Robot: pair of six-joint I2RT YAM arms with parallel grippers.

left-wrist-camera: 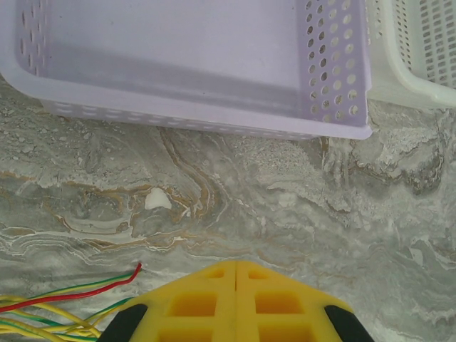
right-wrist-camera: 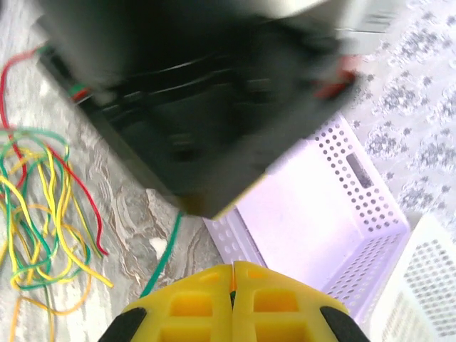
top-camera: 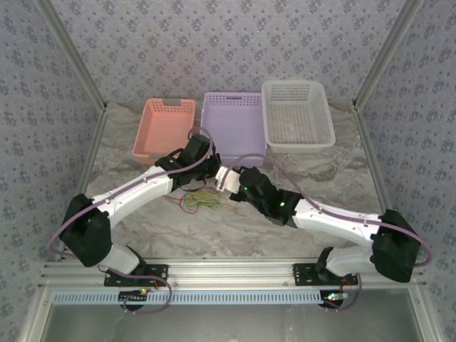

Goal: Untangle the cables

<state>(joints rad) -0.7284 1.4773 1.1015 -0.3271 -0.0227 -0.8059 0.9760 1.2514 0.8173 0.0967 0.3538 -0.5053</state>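
Left jaws and right jaws are both sitting pressed together, the left pair seemingly empty; cables [right-wrist-camera: 43, 214] are lying off to their left, green strand [right-wrist-camera: 162, 256] held in the right pair.

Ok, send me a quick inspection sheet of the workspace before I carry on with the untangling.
Surface: marbled tabletop.
Job's things: thin cables, green, yellow and red, in one loose tangle near the table's middle; one green strand runs off toward the right tool.
Clutter: none seen on the table.
Tools: left tool shut, nothing seen in it; right tool shut, a bit of green strand seen between its jaws.
Cables: purple-grey arm cables along both arms.
Surroundings: orange basket, purple basket and white basket along the far edge, all looking empty; patterned walls.
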